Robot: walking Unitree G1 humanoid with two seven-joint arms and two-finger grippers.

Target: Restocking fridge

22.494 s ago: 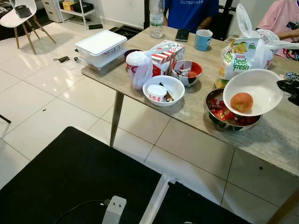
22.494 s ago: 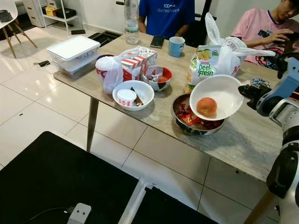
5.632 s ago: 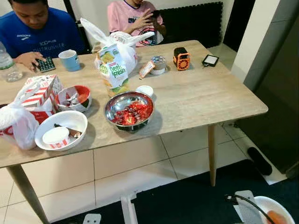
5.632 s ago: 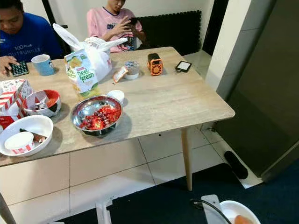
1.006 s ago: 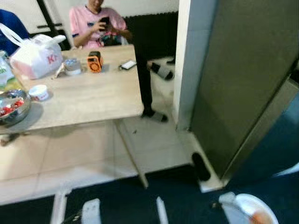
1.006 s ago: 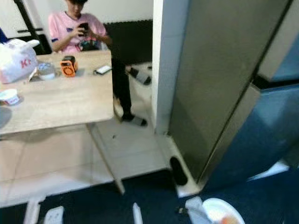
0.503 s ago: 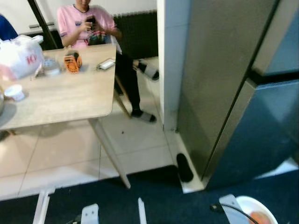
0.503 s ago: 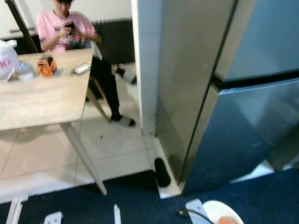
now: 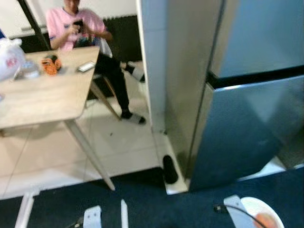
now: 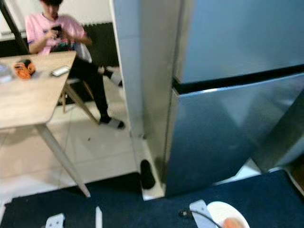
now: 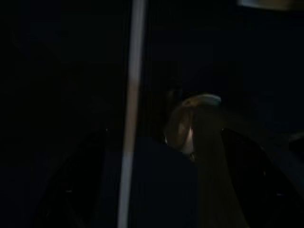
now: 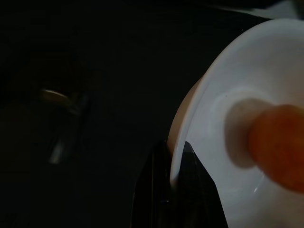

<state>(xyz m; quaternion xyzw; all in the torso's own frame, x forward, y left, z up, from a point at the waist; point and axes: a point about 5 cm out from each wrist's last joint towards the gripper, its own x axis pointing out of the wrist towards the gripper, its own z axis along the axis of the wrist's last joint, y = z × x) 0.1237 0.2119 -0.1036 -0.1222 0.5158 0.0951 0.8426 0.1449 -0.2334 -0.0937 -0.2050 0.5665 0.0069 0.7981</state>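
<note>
A tall steel fridge (image 9: 247, 95) stands before me with both doors closed; a dark seam splits the upper door from the lower door (image 10: 218, 133). Low at the right edge of the eye views is a white bowl (image 9: 260, 214) with an orange-red fruit (image 9: 265, 221) inside. In the right wrist view my right gripper (image 12: 175, 171) is shut on the rim of the bowl (image 12: 223, 114), and the fruit (image 12: 278, 145) rests in the bowl's hollow. The left wrist view is very dark, with a pale vertical strip (image 11: 132, 109) crossing it.
A wooden table (image 9: 42, 97) stands at the left with a phone (image 9: 86, 66) and an orange gadget (image 9: 49, 64) on it; a person in pink (image 9: 76, 26) sits behind. A white pillar (image 9: 152, 57) adjoins the fridge. A dark slipper (image 9: 169, 169) lies at its base, beside the dark blue mat (image 9: 152, 199).
The camera has swung to the right: the table has slid off to the left and the fridge front has come into fuller view. The bowl stays in my right gripper.
</note>
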